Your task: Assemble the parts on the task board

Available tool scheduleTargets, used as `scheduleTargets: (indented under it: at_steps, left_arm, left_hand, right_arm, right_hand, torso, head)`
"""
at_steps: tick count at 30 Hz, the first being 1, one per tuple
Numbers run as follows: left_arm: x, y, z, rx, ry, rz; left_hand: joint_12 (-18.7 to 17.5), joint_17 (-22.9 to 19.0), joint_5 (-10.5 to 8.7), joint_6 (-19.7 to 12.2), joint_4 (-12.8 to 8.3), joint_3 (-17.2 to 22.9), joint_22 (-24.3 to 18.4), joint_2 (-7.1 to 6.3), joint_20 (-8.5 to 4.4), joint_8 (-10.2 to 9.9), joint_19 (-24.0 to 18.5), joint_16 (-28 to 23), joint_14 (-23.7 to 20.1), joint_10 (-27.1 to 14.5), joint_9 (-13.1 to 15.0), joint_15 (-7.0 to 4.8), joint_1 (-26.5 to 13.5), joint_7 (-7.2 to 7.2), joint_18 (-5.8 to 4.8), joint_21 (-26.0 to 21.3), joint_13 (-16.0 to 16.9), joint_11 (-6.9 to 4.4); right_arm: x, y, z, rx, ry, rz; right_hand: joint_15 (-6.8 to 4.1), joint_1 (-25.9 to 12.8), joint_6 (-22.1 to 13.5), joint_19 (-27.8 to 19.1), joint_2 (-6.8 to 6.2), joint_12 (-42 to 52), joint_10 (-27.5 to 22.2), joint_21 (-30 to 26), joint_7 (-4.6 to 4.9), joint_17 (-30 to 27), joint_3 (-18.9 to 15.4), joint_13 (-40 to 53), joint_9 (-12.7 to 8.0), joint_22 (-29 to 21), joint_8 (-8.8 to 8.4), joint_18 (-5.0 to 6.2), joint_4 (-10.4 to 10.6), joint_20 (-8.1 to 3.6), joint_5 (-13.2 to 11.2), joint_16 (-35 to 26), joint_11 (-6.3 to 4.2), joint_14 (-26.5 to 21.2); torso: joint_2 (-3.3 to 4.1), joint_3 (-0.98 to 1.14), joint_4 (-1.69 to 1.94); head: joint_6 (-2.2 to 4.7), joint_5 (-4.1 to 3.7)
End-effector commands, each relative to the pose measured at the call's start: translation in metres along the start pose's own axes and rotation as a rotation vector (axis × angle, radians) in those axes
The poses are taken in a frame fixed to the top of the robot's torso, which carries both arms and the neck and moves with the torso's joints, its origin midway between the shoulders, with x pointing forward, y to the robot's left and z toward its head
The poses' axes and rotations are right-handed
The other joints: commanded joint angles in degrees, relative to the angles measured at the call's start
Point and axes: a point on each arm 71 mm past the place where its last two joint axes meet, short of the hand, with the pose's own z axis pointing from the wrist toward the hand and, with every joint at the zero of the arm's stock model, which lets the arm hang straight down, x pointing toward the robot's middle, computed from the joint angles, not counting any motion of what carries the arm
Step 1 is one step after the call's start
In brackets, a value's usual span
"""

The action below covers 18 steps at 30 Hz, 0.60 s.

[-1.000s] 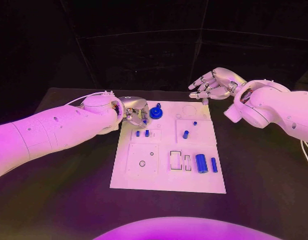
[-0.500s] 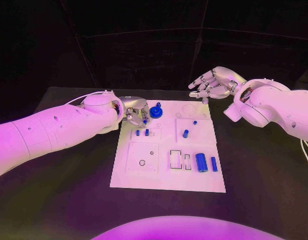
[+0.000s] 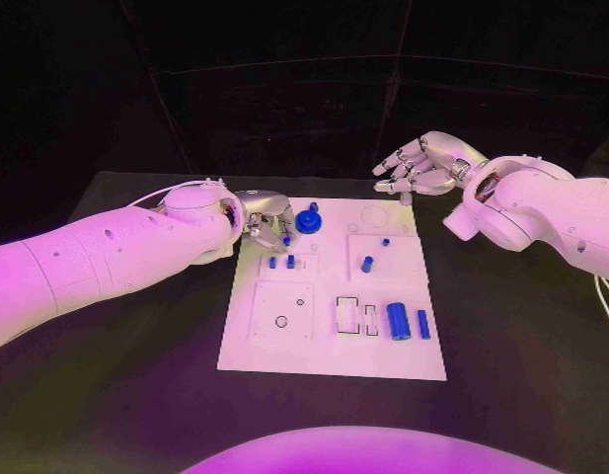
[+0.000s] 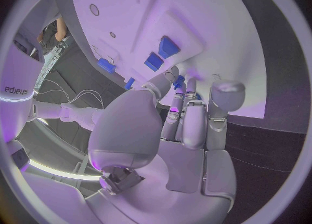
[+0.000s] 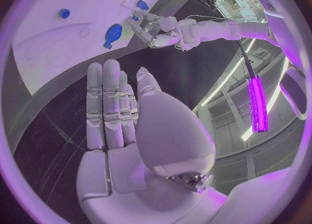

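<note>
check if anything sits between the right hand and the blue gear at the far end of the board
Nothing visible does. The right hand hovers empty past the task board's far right corner. Bare board lies between it and the blue gear. The left hand is at the gear's other side.

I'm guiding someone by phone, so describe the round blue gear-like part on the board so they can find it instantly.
Start at the white task board on the black table, then go to its far left corner, where the left hand sits. Just beside those fingers is the blue gear: round and toothed, unlike the plain pegs and cylinders elsewhere.
</note>
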Motion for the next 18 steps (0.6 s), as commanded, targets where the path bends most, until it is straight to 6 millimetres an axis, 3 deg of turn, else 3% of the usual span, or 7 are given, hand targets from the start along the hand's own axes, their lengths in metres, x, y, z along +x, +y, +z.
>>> scheduleTargets:
  at_steps: [1,8,16,18]
  left_arm:
    - [-0.002,0.001,-0.002,0.0,-0.018,-0.002]
    - [-0.008,0.016,-0.014,-0.018,-0.073,-0.024]
    - [-0.018,0.035,-0.031,-0.018,-0.157,-0.148]
    - [-0.024,0.042,-0.038,0.005,-0.224,-0.272]
  left_hand:
    - [-0.7,-0.2,-0.17,-1.3,-0.1,-0.7,-0.7,-0.64,0.46,-1.0,-0.1,-0.3,1.1,-1.5,-0.1,0.71,0.2,0.24,-0.15,-0.8,0.0,0.18]
    - [-1.9,-0.9,-0.1,-3.0,-0.4,-2.3,-2.3,-0.27,0.98,-2.5,-0.5,-0.4,0.9,-6.1,0.0,1.24,1.1,0.75,0.17,-2.4,0.0,0.86]
    - [-0.7,-1.1,-0.07,-2.1,-0.2,-2.8,-3.0,0.36,1.11,-2.2,-0.6,-0.4,0.9,-5.0,0.2,1.32,1.2,0.99,0.33,-3.1,0.3,0.92]
    - [0.6,-1.1,-0.02,-0.5,0.1,-2.8,-3.5,1.05,1.16,-1.4,-0.7,-0.3,0.9,-2.9,0.5,1.27,1.1,1.22,0.42,-3.5,0.6,0.88]
  right_arm:
    - [-0.002,0.0,0.0,-0.001,-0.003,-0.012]
    - [-0.004,-0.005,-0.001,0.017,0.022,-0.102]
    - [-0.005,-0.011,-0.003,0.042,0.062,-0.259]
    - [-0.005,-0.012,-0.004,0.041,0.073,-0.342]
  right_hand:
    - [0.1,0.2,-0.6,0.4,0.2,-0.5,-0.8,-0.4,0.14,0.1,0.0,0.0,0.0,-0.1,0.36,0.22,0.2,0.05,0.2,-0.6,0.2,0.1]
    - [0.65,1.3,0.1,0.9,0.12,-5.3,-5.9,-0.7,0.87,0.6,-0.1,-4.3,0.1,-0.3,0.82,0.2,0.1,0.39,-0.3,-1.3,1.28,0.7]
    - [0.07,3.8,2.3,3.1,0.29,-8.2,-4.8,1.0,0.42,1.8,0.4,-9.7,0.1,0.7,1.46,0.35,-1.0,-0.12,-0.7,0.4,0.91,3.8]
    - [-0.25,4.8,3.3,4.8,0.65,-9.2,-3.9,4.0,0.1,2.6,1.0,-11.4,0.1,3.7,1.6,-0.08,-1.4,-0.49,-1.4,1.6,0.66,4.9]
  torso:
    - [0.0,-0.06,0.03]
    - [-0.09,-0.04,0.01]
    - [-0.07,-0.05,0.03]
    - [-0.04,-0.04,0.04]
  head:
    - [0.03,-0.04]
    - [0.02,-0.16]
    - [0.37,-0.58]
    - [0.56,-0.93]
